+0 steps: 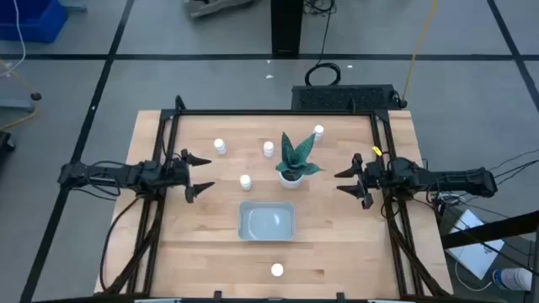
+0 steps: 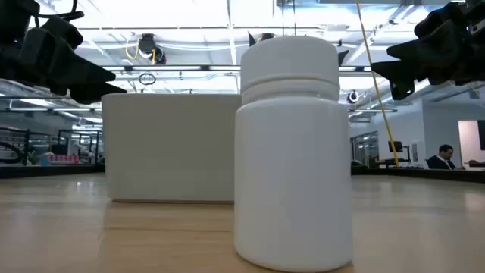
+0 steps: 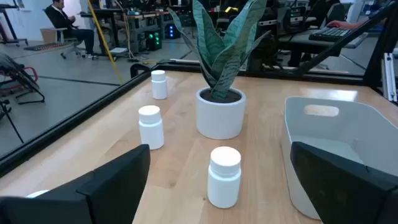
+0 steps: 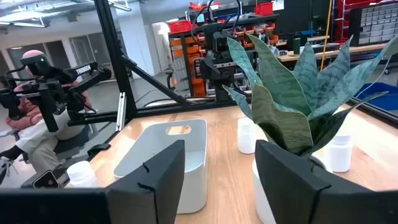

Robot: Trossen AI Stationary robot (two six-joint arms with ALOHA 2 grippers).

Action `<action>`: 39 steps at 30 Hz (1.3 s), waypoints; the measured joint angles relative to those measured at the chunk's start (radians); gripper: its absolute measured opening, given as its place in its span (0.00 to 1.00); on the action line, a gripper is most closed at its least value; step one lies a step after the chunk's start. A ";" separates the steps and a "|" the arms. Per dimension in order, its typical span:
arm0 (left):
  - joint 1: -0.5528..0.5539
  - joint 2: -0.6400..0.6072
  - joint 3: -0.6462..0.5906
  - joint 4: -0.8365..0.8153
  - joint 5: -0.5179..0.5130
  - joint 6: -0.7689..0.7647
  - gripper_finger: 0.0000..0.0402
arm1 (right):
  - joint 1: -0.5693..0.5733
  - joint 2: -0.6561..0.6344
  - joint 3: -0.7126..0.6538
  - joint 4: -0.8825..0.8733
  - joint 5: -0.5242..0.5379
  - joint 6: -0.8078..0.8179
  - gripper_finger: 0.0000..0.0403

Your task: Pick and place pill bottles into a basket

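- The desk (image 1: 337, 244) is seen as pale wooden planks with a visible grain, framed by dark metal rails.
- The left tool (image 1: 200, 172) is held over the desk's left side with its dark fingers spread apart and nothing between them.
- The right tool (image 1: 348, 183) is held over the right side, likewise spread apart and empty.
- The basket (image 1: 267, 221) is a shallow rectangular tray of smooth light grey-blue plastic with rounded corners and a slot handle in its end wall; it lies between the two tools, nearer the desk's front edge, and nothing is seen inside it.
- Five pill bottles are seen, all smooth white cylinders with white caps, standing upright with the long axis vertical.
- One bottle (image 1: 245, 181) stands just ahead of the left tool; two more (image 1: 219, 146) (image 1: 269, 149) stand beyond it toward the back.
- A fourth bottle (image 1: 318, 131) stands at the back, nearer the right tool.
- The fifth bottle (image 1: 277, 270) stands alone by the front edge, well apart from both tools.
- A potted plant (image 1: 293, 160), with stiff pointed green leaves in a round white pot, stands between the tools, just behind the basket.
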 joint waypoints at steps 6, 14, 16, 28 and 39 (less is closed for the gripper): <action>0.000 0.000 0.000 0.000 0.000 0.000 0.98 | 0.000 0.000 0.000 0.000 0.000 0.000 0.47; 0.000 0.000 0.000 0.000 0.000 0.000 0.98 | 0.000 0.000 0.000 0.000 0.000 0.000 0.47; 0.000 0.000 0.000 0.000 0.000 0.000 0.98 | 0.000 0.000 0.000 0.000 0.000 0.000 0.47; 0.000 0.000 0.000 0.000 0.000 0.000 0.98 | 0.000 0.000 0.000 0.000 0.000 0.000 0.46; 0.000 0.000 0.000 0.000 0.000 0.000 0.98 | 0.000 0.000 0.000 0.111 -0.002 0.096 0.46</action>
